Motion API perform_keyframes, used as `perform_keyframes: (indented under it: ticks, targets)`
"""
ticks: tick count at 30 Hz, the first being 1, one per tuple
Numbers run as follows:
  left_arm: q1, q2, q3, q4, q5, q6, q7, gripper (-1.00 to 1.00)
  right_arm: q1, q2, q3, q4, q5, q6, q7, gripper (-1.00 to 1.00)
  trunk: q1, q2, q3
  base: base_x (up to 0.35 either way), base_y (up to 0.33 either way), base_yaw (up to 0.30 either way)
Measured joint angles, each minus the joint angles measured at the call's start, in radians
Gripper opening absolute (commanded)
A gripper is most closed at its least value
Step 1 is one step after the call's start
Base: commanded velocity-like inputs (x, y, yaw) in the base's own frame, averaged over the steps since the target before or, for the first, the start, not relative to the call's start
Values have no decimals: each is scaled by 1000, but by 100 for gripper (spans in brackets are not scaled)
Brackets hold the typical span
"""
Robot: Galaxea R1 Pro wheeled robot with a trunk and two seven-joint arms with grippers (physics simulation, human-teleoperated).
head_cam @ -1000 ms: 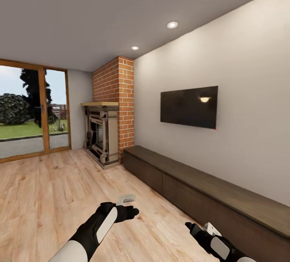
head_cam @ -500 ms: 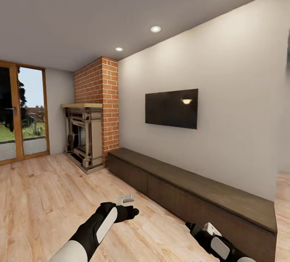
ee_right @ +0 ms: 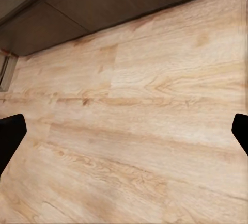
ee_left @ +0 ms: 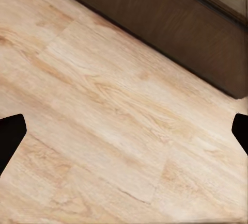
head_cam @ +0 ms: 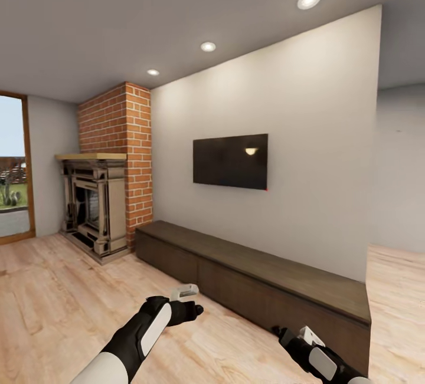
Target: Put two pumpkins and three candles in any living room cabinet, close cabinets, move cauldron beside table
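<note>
From the head camera I see the cabinet, long, low and dark brown, running along the white wall ahead and to the right of both my grippers. Its drawer fronts look flush and closed, and its top is bare wood. My left gripper hangs over the plank floor, short of the cabinet's front, with the fireplace and its brick chimney well beyond it to the left. My right gripper hovers low, just in front of the cabinet's near end.

In the left wrist view the fingertips sit at the far edges of the picture with bare floor between them, so that gripper is spread wide and carries nothing; the cabinet's dark front crosses the floor beyond it. In the right wrist view the fingertips are likewise spread wide over empty planks, with the cabinet's base beyond.

A black television hangs on the wall above the cabinet.
</note>
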Motion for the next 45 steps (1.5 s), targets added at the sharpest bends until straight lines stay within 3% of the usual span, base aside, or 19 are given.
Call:
perform_keyframes:
  ticks: [11,45]
  targets:
    - [0,-1,-5,0,0,0,1,100,0,0,-1,0,0,0,0,100,0,0,9,0,232,-266]
    - [0,0,0,2,0,0,0,100,0,1,-1,0,0,0,0,100,0,0,39,0,55,-267]
